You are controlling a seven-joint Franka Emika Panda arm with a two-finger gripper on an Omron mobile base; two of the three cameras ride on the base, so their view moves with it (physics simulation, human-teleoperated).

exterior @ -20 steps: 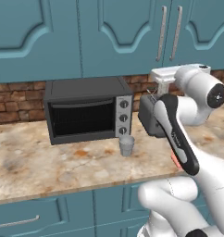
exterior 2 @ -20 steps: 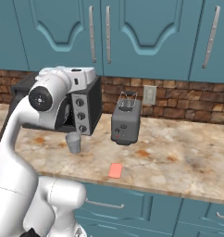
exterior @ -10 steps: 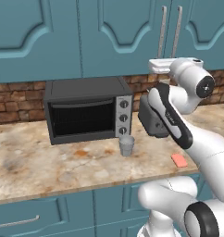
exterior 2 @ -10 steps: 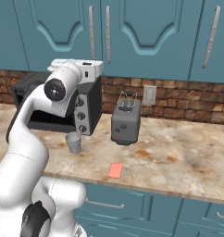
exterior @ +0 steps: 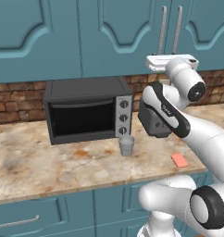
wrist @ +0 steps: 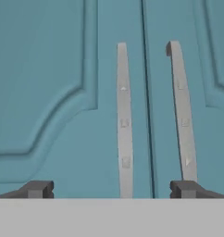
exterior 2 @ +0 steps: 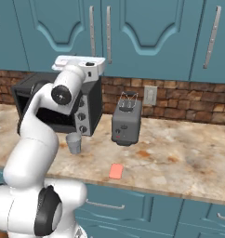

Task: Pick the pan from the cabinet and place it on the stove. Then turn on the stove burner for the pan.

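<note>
The teal cabinet [exterior: 127, 37] hangs above the counter with its doors closed, and the pan is hidden. My gripper [wrist: 111, 190] is open and points straight at the seam between two doors. The left door's silver bar handle [wrist: 124, 120] stands between my fingertips [wrist: 37, 189]; the right door's handle [wrist: 182, 111] lines up above the right tip. From the base views my hand [exterior: 171, 60] [exterior 2: 82, 61] hovers just below those handles [exterior: 162, 30] [exterior 2: 108, 32], holding nothing. The stove and its burner are out of view.
A dark toaster oven [exterior: 88, 111] sits on the marble counter [exterior: 49, 162] under the cabinet. A small grey cup [exterior: 126, 146] stands in front of it, a grey toaster [exterior 2: 127, 122] to its right, and a red sponge [exterior 2: 116, 171] lies near the front edge.
My hand has risen from level with the toaster oven's top to just below the cabinet handles. The jaws stay open and nothing on the counter has moved.
</note>
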